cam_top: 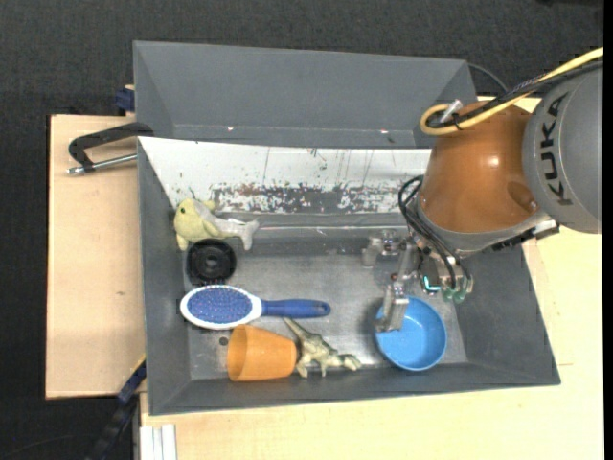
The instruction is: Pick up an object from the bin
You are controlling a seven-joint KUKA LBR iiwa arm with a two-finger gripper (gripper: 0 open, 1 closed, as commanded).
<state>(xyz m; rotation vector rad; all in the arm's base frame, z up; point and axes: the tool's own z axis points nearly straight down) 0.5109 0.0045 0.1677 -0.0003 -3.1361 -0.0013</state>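
My gripper hangs under the orange cover at the bin's right side, its fingertips down at the left rim of a blue bowl that lies near the front right corner. One finger appears to sit at the bowl's rim, but I cannot make out the gap between the fingers. Left of the bowl lies a small tan toy dinosaur, and beside it an orange cup on its side.
A blue-and-white hairbrush lies across the left middle of the floor. A black round wheel-like piece and a yellow plush toy sit at the back left. The arm covers the bin's right rear corner.
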